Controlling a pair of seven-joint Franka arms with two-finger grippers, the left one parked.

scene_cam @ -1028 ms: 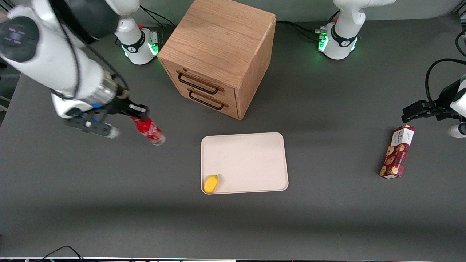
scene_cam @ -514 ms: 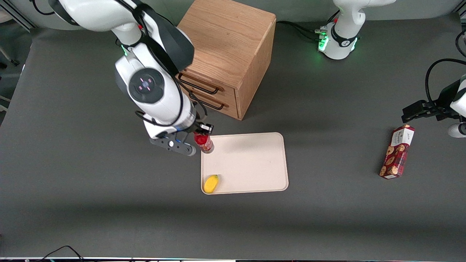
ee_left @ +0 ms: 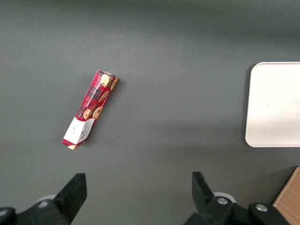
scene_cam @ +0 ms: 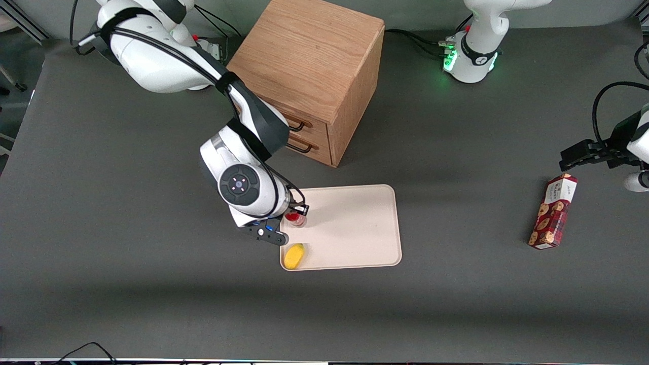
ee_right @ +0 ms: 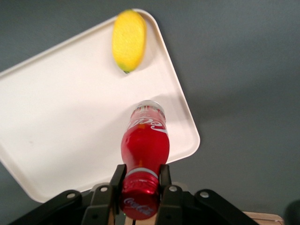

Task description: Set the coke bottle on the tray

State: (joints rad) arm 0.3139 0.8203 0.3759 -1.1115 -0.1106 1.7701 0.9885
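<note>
My right gripper (scene_cam: 295, 213) (ee_right: 140, 176) is shut on the neck of the coke bottle (scene_cam: 296, 219) (ee_right: 144, 143), a slim red bottle with red cap and white script. It holds the bottle upright over the cream-beige tray (scene_cam: 355, 223) (ee_right: 61, 117), just inside the tray's edge toward the working arm's end of the table. Whether the clear base touches the tray surface I cannot tell. In the front view the wrist hides most of the bottle. The tray's end also shows in the left wrist view (ee_left: 276, 105).
A yellow fruit-like object (scene_cam: 294, 255) (ee_right: 128, 40) lies in the tray's corner nearest the front camera, close to the bottle. A wooden drawer cabinet (scene_cam: 304, 76) stands farther from the camera than the tray. A red cookie box (scene_cam: 553, 211) (ee_left: 90, 108) lies toward the parked arm's end.
My gripper has carried the bottle from the open table at the working arm's end to over the tray's edge, and the bottle has turned from tilted to upright.
</note>
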